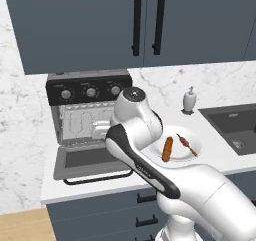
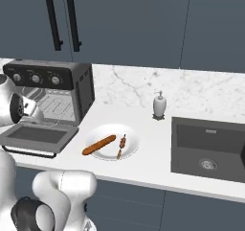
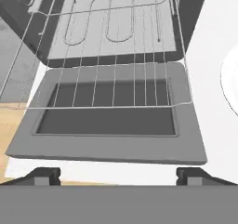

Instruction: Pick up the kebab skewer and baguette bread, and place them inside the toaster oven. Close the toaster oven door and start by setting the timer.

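**Oven open, food waiting on the plate**

Toaster oven sits at the left of the surface, its door dropped flat so the wire rack can take food. Right of it, a white plate keeps the baguette bread and kebab skewer side by side, apart. I hover bent over the door, jaws spread wide and holding nothing. A soap dispenser and sink lie farther right.

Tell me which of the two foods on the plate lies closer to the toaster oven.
The baguette bread, the thick orange-brown loaf. It lies on the side of the white plate towards the toaster oven; the thin kebab skewer lies on the sink side.
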{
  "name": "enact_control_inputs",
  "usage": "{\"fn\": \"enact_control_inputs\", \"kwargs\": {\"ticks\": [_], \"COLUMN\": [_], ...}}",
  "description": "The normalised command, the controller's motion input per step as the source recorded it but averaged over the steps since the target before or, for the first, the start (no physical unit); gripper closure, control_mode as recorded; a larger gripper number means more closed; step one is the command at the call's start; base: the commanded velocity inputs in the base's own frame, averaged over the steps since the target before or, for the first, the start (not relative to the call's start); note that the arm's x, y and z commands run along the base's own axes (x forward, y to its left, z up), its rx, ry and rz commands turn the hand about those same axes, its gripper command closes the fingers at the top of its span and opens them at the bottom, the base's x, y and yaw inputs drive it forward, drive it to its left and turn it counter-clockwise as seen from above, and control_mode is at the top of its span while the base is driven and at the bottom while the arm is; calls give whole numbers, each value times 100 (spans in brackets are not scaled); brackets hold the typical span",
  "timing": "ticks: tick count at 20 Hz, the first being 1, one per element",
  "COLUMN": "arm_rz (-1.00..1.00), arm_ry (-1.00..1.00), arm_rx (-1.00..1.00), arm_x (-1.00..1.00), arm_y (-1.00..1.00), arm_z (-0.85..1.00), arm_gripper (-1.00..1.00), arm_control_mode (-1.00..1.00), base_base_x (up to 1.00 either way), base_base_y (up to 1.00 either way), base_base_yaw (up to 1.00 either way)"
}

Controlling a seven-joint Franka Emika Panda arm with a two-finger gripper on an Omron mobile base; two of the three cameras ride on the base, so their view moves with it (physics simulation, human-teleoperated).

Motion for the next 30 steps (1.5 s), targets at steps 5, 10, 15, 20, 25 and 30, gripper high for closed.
{"fn": "enact_control_inputs", "kwargs": {"ticks": [5, 10, 15, 20, 25, 30], "arm_rz": [-15, -21, -31, -26, -12, -2], "arm_ry": [1, 4, 12, 23, 17, 8], "arm_rx": [0, 0, 0, 0, 0, 0], "arm_x": [-14, 0, 0, 6, 10, 36], "arm_y": [-100, -100, -100, -64, -42, -36], "arm_z": [9, 0, 0, -32, -25, -22], "arm_gripper": [-100, -100, -100, -100, -100, -100], "arm_control_mode": [-100, -100, -100, -100, -100, -100], "base_base_x": [0, 0, 0, 0, 0, 0], "base_base_y": [0, 0, 0, 0, 0, 0], "base_base_yaw": [0, 0, 0, 0, 0, 0]}}
